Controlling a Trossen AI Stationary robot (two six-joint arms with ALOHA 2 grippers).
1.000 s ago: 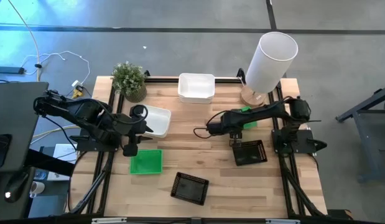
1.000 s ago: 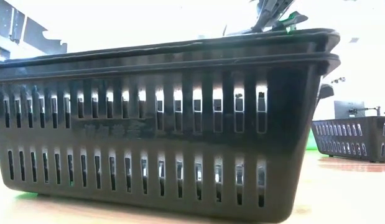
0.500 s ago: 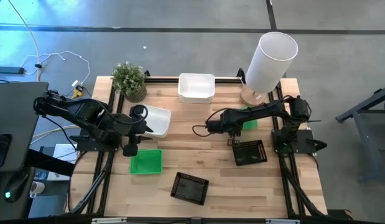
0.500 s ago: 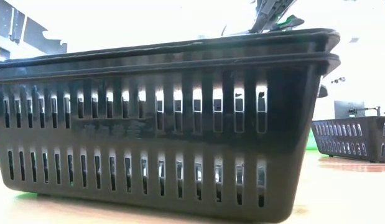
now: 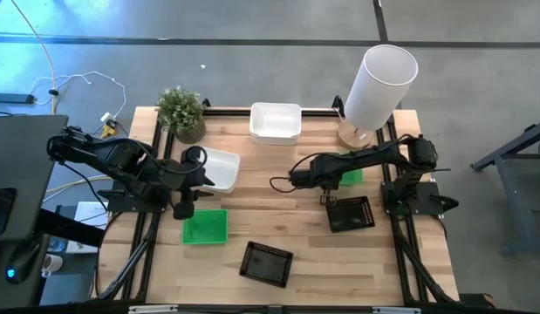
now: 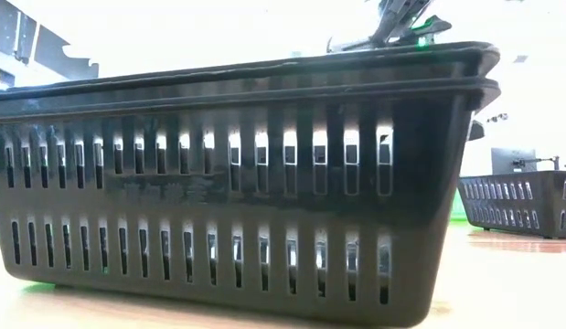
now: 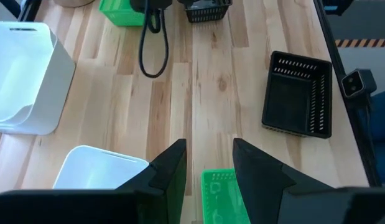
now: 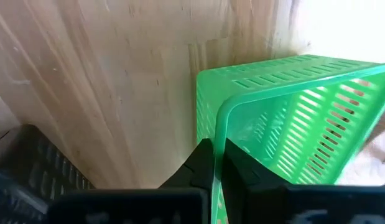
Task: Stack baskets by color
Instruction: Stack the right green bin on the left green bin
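Note:
A green basket lies at the table's right, near the white cylinder, with my right gripper shut on it. Another green basket sits flat at the left. My left gripper hangs open above that basket's far end with nothing between its fingers. One white basket lies next to the left arm and another at the far edge. One black basket rests just nearside of my right gripper, and another near the front edge. My right gripper pinches the green basket's thin rim and wall close to a rounded corner. One finger stands on each side of the wall. The fingers come from above, pointing steeply down. I cannot tell whether the basket is off the table.
A tall white cylinder stands at the far right corner and a small potted plant at the far left. In the low view the near black basket fills most of the picture. Bare wood lies in the table's middle.
My right gripper has shut on the green basket's wall while staying where it was. The left arm and the other baskets have kept still.

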